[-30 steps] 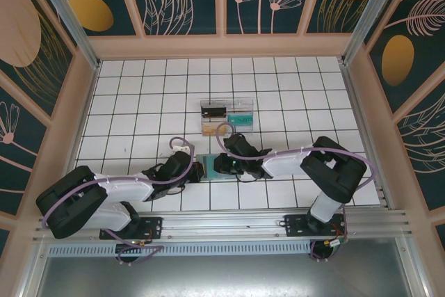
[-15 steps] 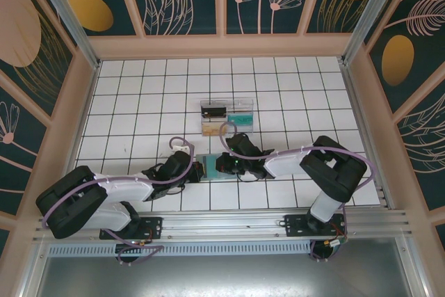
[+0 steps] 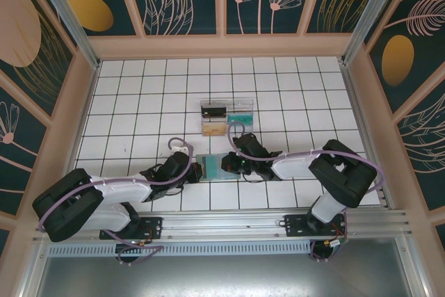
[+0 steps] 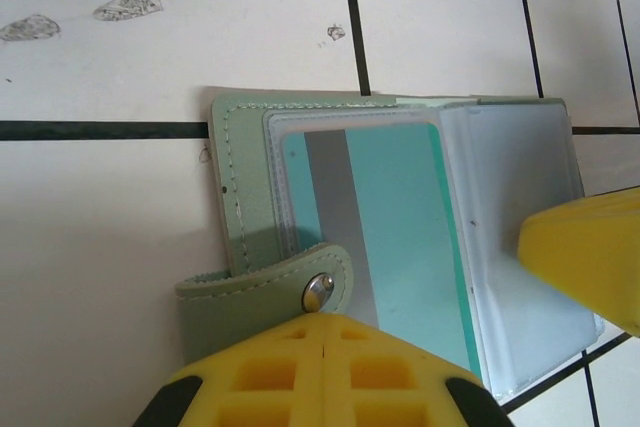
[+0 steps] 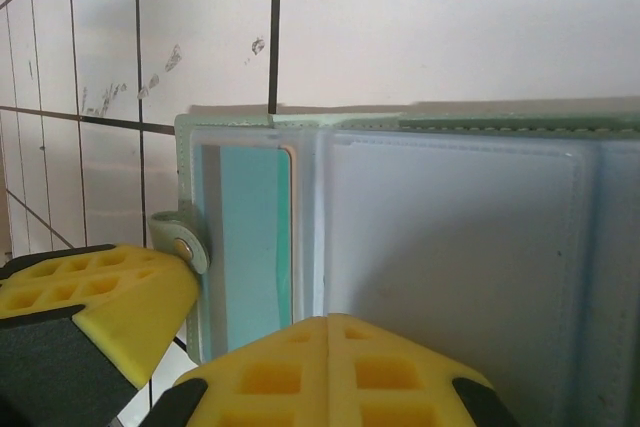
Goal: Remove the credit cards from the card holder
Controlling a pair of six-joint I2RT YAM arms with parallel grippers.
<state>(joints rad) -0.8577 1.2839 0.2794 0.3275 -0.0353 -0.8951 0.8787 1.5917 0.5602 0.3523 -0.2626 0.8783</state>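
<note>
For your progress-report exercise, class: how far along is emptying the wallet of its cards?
Done: the wallet lies open on the table. In hand: the left fingers, shut, sit by its strap; the right fingers, shut, rest on its clear sleeves. Left: a teal card is still in its sleeve.

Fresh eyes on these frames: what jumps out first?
The open grey-green card holder lies on the white tiled table between the two arms, a teal card showing through its clear sleeve. The yellow-fingered left hand and right hand both sit shut at its edges. A clear tray lies beyond.
</note>
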